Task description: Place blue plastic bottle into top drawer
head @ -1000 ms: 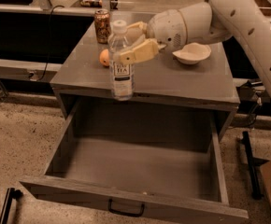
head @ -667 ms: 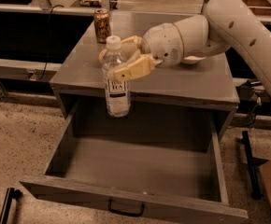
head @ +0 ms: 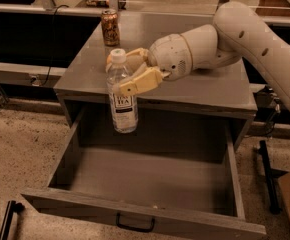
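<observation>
The blue plastic bottle [head: 122, 99] is a clear ribbed bottle with a white cap and a white label. It hangs upright in the air in front of the cabinet top, above the back left of the open top drawer [head: 145, 181]. My gripper [head: 129, 73] is shut on the bottle's upper part, one cream finger [head: 140, 82] in front and one behind. The white arm reaches in from the upper right. The drawer is pulled fully out and its inside is bare; its dark handle [head: 135, 224] shows on the front panel.
A brown patterned drink can [head: 110, 27] stands at the back left of the grey cabinet top [head: 205, 89]. A dark shelf unit runs behind the cabinet. A black stand leg [head: 267, 176] is on the speckled floor at the right.
My gripper has carried the bottle forward off the cabinet top and lower, so it now hangs over the open drawer. The orange object and white bowl on the top are now hidden behind the arm.
</observation>
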### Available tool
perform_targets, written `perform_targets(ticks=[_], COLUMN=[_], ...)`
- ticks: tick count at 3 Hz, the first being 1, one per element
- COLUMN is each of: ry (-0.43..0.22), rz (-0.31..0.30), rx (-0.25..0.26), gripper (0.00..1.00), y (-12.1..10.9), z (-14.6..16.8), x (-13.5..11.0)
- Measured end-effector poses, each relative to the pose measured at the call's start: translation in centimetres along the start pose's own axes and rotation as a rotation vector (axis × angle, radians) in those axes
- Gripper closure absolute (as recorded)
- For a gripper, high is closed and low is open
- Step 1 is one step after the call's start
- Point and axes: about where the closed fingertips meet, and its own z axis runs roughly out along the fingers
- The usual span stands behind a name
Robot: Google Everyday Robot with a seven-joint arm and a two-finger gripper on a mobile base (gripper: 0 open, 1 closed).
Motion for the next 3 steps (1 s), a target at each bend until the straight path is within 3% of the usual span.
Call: perform_targets(ticks=[1,2,3], ry=[-0.027,-0.007,0.004], rz=[-0.030,-0.075,-0.096], rx=[0.078,0.234,0.268], gripper=[1.00,1.00,1.00], y=[1.0,2.3,2.7], z=[0.0,-2.4,-3.4], x=[1.1,6.2,7.0])
